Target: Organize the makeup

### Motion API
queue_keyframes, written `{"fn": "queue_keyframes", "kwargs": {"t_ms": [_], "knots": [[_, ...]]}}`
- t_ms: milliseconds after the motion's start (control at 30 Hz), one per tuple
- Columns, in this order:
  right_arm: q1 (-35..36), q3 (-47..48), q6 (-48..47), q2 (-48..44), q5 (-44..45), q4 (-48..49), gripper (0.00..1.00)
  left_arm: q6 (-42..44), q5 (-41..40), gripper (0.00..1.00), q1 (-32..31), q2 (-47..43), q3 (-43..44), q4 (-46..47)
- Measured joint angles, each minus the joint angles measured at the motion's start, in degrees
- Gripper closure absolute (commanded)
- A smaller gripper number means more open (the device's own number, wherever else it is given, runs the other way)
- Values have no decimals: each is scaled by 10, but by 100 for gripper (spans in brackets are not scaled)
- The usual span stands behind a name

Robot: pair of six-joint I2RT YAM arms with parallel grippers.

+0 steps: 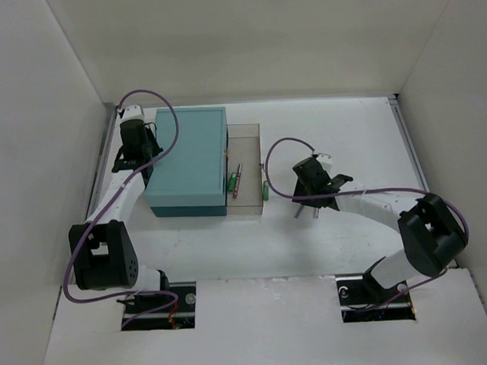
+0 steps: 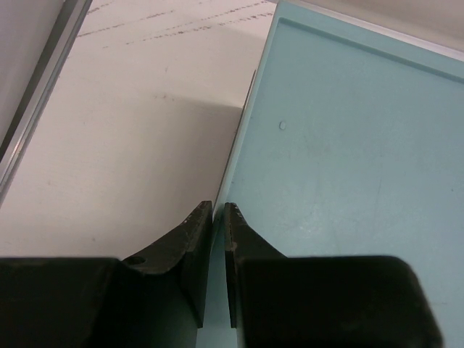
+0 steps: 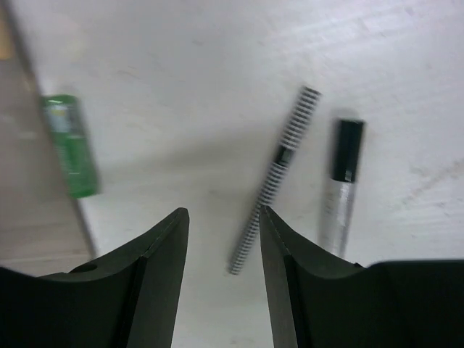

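A green tube (image 1: 265,190) lies on the table just outside the right wall of the clear drawer (image 1: 243,134); in the right wrist view the tube (image 3: 69,145) is at the upper left. A black-and-white striped pencil (image 3: 279,177) and a silver pen with a black cap (image 3: 342,181) lie side by side on the table. My right gripper (image 3: 223,217) is open and empty above the table, the striped pencil's lower end showing between its fingers; from above this gripper (image 1: 306,198) sits right of the drawer. My left gripper (image 2: 217,210) is closed on the teal box's left edge.
The large teal box (image 1: 187,164) stands at the back left, its top (image 2: 341,181) filling the right part of the left wrist view. Its open drawer holds another green tube (image 1: 231,181) and a red pencil (image 1: 238,181). White walls enclose the table on three sides.
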Motion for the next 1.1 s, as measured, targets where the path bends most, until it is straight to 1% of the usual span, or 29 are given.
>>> {"fn": "queue_keyframes", "kwargs": {"t_ms": [133, 200, 333, 433, 533, 667, 767, 867, 967, 1100], "knots": [[-10, -16, 7, 20, 0, -7, 53, 0, 0, 91, 0, 0, 0, 0], [-10, -9, 9, 42, 1, -5, 59, 0, 0, 91, 0, 0, 0, 0], [-10, 7, 20, 77, 5, 8, 66, 0, 0, 91, 0, -3, -1, -3], [-10, 5, 28, 79, 9, 13, 84, 0, 0, 90, 0, -6, -4, -3], [-10, 0, 35, 73, 12, 16, 96, 0, 0, 90, 0, -7, -4, -4], [-3, -2, 19, 45, 18, 16, 98, 0, 0, 90, 0, -7, -4, -4], [12, 22, -10, 14, 23, 16, 98, 0, 0, 90, 0, -7, -4, -4], [33, 88, -40, 5, 22, 23, 98, 0, 0, 90, 0, -7, -4, -4], [58, 151, -62, 11, 11, 52, 97, 0, 0, 90, 0, -7, -4, -4], [81, 220, -72, 63, -22, 91, 97, 0, 0, 90, 0, -7, -4, -4]]}}
